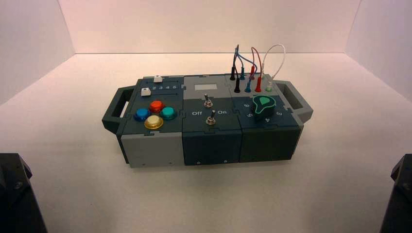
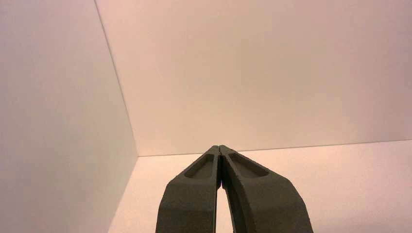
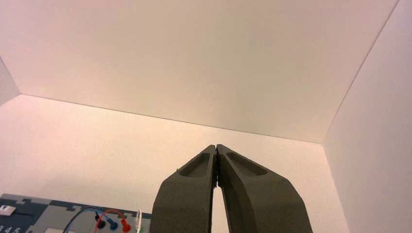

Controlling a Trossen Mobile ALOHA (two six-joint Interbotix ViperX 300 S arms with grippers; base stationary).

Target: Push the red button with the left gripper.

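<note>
The red button (image 1: 156,105) is a small glossy dome on the left section of the box (image 1: 150,145). It is the far one of a cluster with a blue button (image 1: 142,114), an amber button (image 1: 153,121) and a teal button (image 1: 168,112). My left gripper (image 2: 219,147) is shut with nothing between its fingers and points at the bare white floor and wall, with the box out of its view. The left arm (image 1: 14,194) is parked at the near left corner, well short of the box. My right gripper (image 3: 215,146) is shut and empty, and its arm (image 1: 401,194) is parked at the near right.
The box's middle section carries two toggle switches (image 1: 210,118), with "Off" and "On" beside the nearer one. A green knob (image 1: 263,104) and plugged wires (image 1: 252,68) are on the right section. Handles (image 1: 114,114) stick out at both ends. White walls enclose the floor.
</note>
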